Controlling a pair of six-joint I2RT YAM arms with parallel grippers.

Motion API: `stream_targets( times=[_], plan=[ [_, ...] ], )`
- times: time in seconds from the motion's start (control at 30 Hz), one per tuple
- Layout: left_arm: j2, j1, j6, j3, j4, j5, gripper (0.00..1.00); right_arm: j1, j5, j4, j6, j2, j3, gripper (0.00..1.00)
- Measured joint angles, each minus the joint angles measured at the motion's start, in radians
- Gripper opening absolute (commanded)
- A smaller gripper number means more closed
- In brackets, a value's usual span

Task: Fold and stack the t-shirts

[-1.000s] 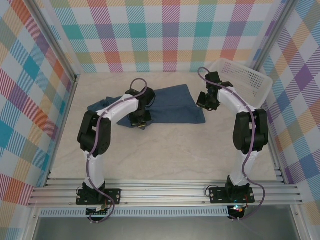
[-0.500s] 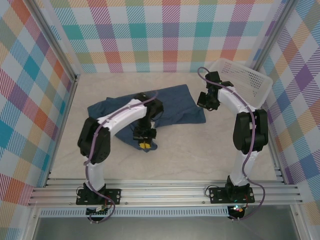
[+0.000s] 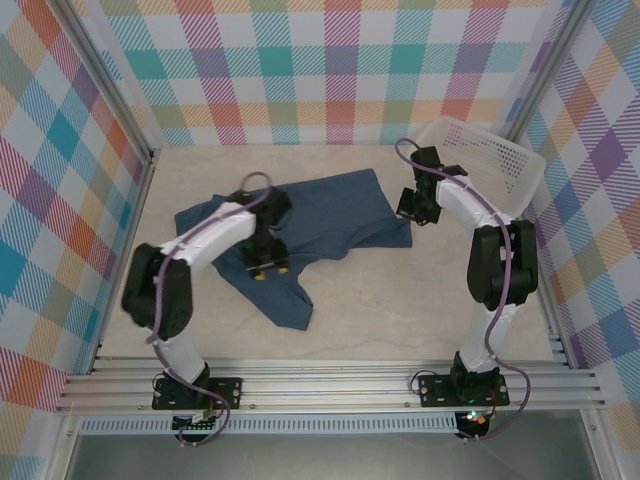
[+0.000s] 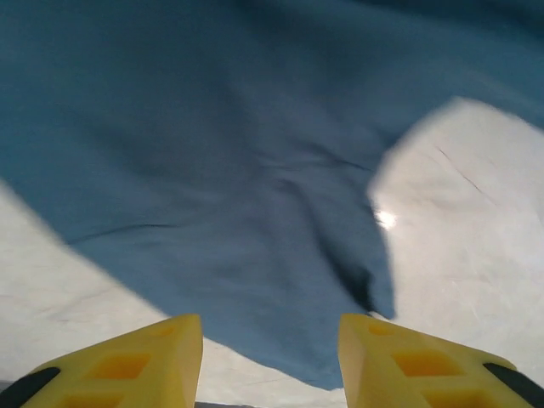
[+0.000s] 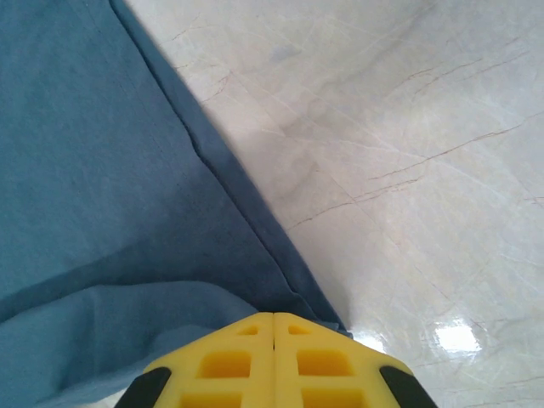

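Observation:
A dark blue t-shirt [image 3: 340, 210] lies spread across the middle of the table, with one flap reaching toward the near edge. My left gripper [image 3: 266, 269] hovers over its left half. In the left wrist view the left gripper [image 4: 270, 357] is open, the t-shirt [image 4: 221, 153] lies flat below it, and nothing is between the yellow fingers [image 4: 144, 365]. My right gripper [image 3: 413, 212] sits at the shirt's right edge. In the right wrist view the right gripper [image 5: 274, 327] is shut, its tips over the corner hem of the t-shirt [image 5: 93, 170]; any pinched fabric is hidden.
A white mesh basket [image 3: 520, 150] stands at the back right, against the checked wall. Bare marbled table [image 3: 420, 300] stretches in front of the shirt. Aluminium rails [image 3: 330, 385] run along the near edge, and checked walls close the other sides.
The left gripper pulled a part of the shirt toward the near edge, let it go and opened, then drew back to the left. The flap now lies stretched out. The right arm stayed put.

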Motion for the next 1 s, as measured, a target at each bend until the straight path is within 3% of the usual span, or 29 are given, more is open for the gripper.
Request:
stream_targets(
  times=[0.1,0.17,0.37,0.5,0.6,0.7,0.77,0.83,1.0],
  plan=[
    [-0.010,0.155,-0.025,-0.066,0.070,0.017,0.42,0.000,0.021,0.007,0.000,-0.024,-0.005,0.00],
    [0.029,0.204,-0.028,-0.065,0.107,0.024,0.38,-0.001,0.030,0.016,0.000,-0.043,-0.004,0.00],
    [0.282,0.225,-0.005,0.132,0.140,0.059,0.24,-0.003,0.044,0.024,0.000,-0.050,0.050,0.00],
    [0.438,0.225,0.017,0.321,0.111,0.065,0.20,-0.010,0.047,0.026,0.000,-0.032,0.122,0.00],
    [0.535,0.225,0.035,0.507,0.116,0.072,0.25,-0.024,0.049,0.029,0.000,-0.010,0.168,0.00],
    [0.594,0.223,0.058,0.621,0.166,0.081,0.46,-0.033,0.054,0.029,0.000,0.011,0.205,0.00],
    [0.593,0.218,0.072,0.637,0.187,0.069,0.53,-0.036,0.054,0.029,0.000,0.020,0.225,0.00],
    [0.564,0.204,0.077,0.619,0.195,0.032,0.53,-0.037,0.054,0.029,0.000,0.023,0.235,0.00],
    [0.211,0.122,0.011,0.230,0.251,-0.030,0.32,-0.037,0.050,0.029,0.000,0.023,0.220,0.00]
  ],
)
